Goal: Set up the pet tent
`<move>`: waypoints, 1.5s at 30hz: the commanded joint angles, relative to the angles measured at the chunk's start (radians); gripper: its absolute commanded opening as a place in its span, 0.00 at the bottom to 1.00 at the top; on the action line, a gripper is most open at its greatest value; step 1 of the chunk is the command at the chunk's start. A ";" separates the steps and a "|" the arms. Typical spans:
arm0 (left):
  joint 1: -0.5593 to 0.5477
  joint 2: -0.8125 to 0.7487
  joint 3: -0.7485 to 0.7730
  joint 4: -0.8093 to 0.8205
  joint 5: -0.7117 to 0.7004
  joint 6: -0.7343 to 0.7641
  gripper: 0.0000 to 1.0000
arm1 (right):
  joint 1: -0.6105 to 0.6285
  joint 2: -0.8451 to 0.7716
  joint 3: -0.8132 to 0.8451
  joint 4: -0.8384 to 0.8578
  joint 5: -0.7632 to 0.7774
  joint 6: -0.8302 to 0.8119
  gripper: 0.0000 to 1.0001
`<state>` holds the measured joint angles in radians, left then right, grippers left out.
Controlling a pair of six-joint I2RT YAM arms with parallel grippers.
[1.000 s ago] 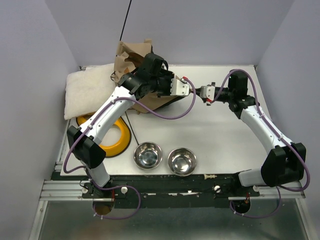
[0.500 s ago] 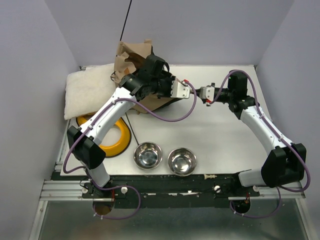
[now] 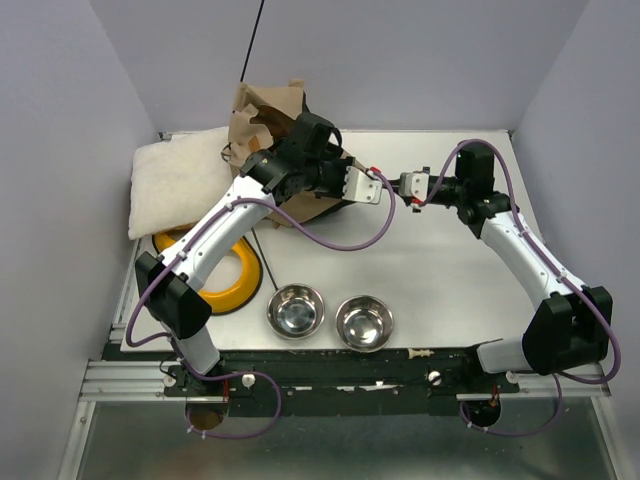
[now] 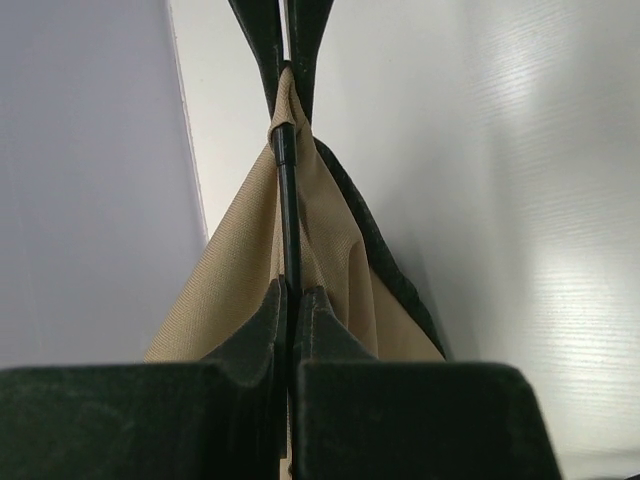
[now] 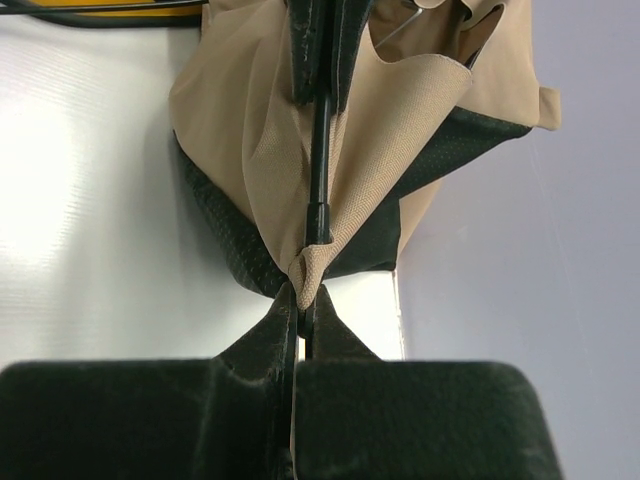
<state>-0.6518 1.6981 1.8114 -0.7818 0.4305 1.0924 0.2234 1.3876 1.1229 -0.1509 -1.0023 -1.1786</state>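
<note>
Nearest you, two steel bowls (image 3: 296, 310) sit side by side, a yellow ring (image 3: 235, 270) to their left. Mid-table, your left gripper (image 4: 290, 310) clamps the black pole (image 4: 288, 200). Facing it, your right gripper (image 5: 300, 305) pinches the fabric tip of the pet tent (image 3: 265, 110), which slumps back-left beside the cream cushion (image 3: 175, 180).

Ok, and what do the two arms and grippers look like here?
The left arm and right arm have white links, bulky black joints and a loose purple cable each. The left gripper and right gripper have pale bodies and black tapered fingers.
</note>
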 commanded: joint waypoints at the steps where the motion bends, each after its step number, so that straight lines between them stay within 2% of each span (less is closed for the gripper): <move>1: 0.011 0.006 -0.012 -0.093 -0.089 0.070 0.00 | 0.010 -0.001 0.026 -0.022 -0.036 0.000 0.01; 7: 0.003 0.015 0.019 -0.111 -0.070 0.051 0.00 | 0.011 -0.005 0.022 -0.027 -0.028 -0.019 0.01; 12: 0.020 0.070 0.130 -0.103 -0.078 -0.093 0.00 | 0.014 -0.025 -0.009 -0.050 -0.027 -0.107 0.01; 16: 0.029 0.083 0.157 -0.082 -0.110 -0.135 0.00 | 0.014 -0.035 -0.028 -0.068 -0.022 -0.157 0.01; 20: 0.017 0.086 0.148 -0.141 -0.118 -0.069 0.00 | 0.014 -0.029 -0.012 -0.062 -0.022 -0.132 0.01; 24: -0.046 0.029 -0.002 -0.163 -0.168 0.073 0.00 | 0.014 -0.006 0.024 -0.053 -0.019 -0.092 0.01; 26: -0.060 0.008 -0.072 -0.136 -0.182 0.092 0.00 | 0.013 -0.006 0.029 -0.052 -0.019 -0.090 0.01; 36: 0.011 0.129 0.204 -0.158 -0.188 -0.066 0.00 | 0.014 -0.030 -0.005 -0.072 -0.027 -0.124 0.01; 42: 0.003 0.130 0.171 -0.171 -0.220 -0.037 0.00 | 0.014 -0.025 0.006 -0.079 -0.021 -0.125 0.01; 45: -0.035 0.120 0.115 -0.177 -0.254 0.020 0.00 | 0.017 -0.016 0.017 -0.081 -0.021 -0.125 0.01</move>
<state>-0.6888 1.8050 1.9911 -0.9276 0.3489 1.0508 0.2291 1.3857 1.1191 -0.1776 -0.9768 -1.3022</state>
